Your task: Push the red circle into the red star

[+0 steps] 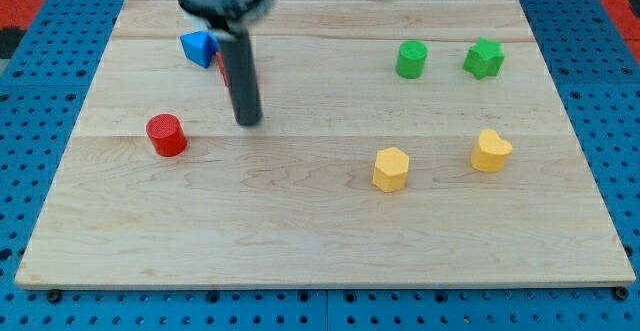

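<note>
The red circle [166,134] stands on the wooden board at the view's left, a little below mid height. A red block [219,68], probably the red star, is mostly hidden behind my rod, just right of the blue block; only a thin red sliver shows. My tip [248,121] rests on the board to the right of the red circle and slightly above it, with a clear gap between them. The tip sits below the hidden red block.
A blue block [198,47] lies at the view's upper left, next to the rod. A green cylinder [411,59] and a green star [484,58] sit at the upper right. A yellow hexagon [391,168] and a yellow heart [490,151] lie at the lower right.
</note>
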Controlling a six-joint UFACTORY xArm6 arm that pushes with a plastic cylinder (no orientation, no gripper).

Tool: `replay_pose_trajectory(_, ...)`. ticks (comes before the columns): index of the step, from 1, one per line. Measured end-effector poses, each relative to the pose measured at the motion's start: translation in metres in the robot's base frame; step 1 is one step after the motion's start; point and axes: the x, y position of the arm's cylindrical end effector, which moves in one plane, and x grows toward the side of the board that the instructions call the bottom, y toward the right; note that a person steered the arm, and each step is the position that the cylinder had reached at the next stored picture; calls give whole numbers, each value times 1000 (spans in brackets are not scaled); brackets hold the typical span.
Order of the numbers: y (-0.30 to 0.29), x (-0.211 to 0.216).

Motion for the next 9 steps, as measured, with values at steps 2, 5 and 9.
replay_pose_trajectory(2,-78,91)
replay_pose_trajectory(5,-125,-3)
replay_pose_trajectory(9,-90,-64)
